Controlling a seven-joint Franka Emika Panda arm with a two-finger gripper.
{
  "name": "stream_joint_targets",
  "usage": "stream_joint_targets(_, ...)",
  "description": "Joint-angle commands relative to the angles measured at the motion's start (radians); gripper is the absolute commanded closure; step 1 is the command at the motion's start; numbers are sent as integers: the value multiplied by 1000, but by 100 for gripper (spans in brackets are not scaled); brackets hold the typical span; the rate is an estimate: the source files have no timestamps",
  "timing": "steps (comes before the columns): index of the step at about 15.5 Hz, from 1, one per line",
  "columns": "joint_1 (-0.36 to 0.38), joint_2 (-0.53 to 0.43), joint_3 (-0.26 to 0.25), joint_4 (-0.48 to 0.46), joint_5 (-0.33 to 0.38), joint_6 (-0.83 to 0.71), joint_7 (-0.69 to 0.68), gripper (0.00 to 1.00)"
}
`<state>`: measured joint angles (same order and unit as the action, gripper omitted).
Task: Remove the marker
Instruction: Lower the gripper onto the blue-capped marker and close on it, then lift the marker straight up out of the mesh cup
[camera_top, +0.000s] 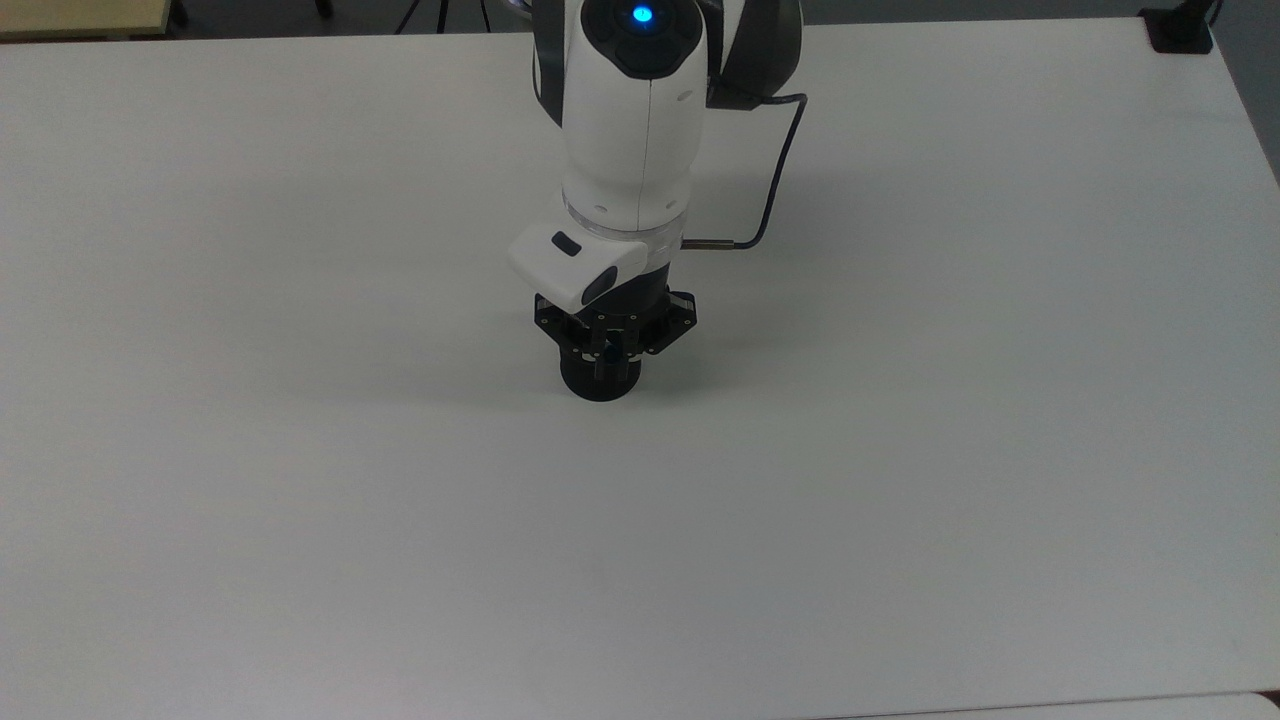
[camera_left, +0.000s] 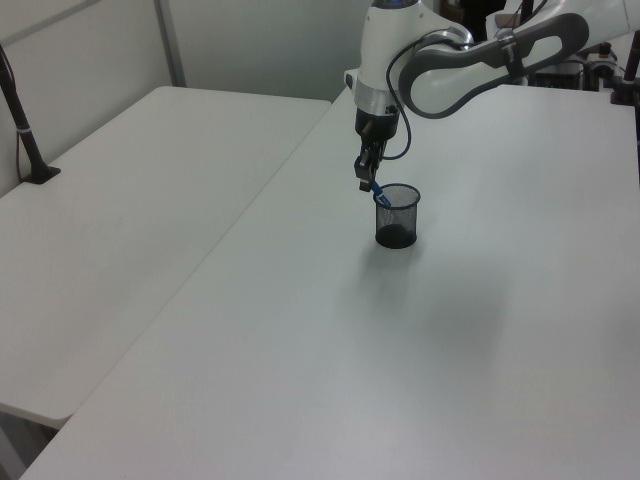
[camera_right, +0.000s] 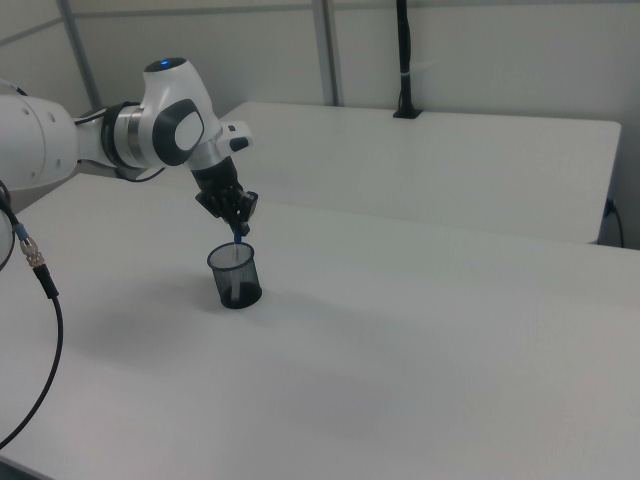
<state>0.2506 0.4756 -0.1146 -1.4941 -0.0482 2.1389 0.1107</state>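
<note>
A black mesh cup (camera_top: 600, 386) (camera_left: 397, 218) (camera_right: 236, 278) stands on the white table (camera_top: 900, 450). The marker (camera_left: 378, 191) (camera_right: 238, 241) leans inside it, and its blue top sticks out over the rim on the left view's left. My gripper (camera_top: 606, 352) (camera_left: 369, 182) (camera_right: 238, 229) hangs straight over the cup, pointing down, with its fingers shut on the marker's blue top. The rest of the marker shows faintly through the cup's mesh.
A black cable (camera_top: 775, 160) loops off the wrist. A second white table (camera_left: 120, 220) adjoins, with a black clamped post (camera_left: 25, 125) (camera_right: 404, 60) on it. Another cable (camera_right: 45, 300) hangs at the right view's left. Open tabletop surrounds the cup.
</note>
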Motion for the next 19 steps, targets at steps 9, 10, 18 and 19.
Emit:
stream_joint_targets(9, 18, -90, -39, 15, 5, 7, 11, 98)
stream_joint_targets(10, 15, -112, -37, 15, 7, 9, 11, 98)
stream_joint_targets(18, 24, -242, -36, 14, 53, -120, 12, 97)
stream_joint_targets(19, 25, -246, -30, 14, 69, -158, 12, 97)
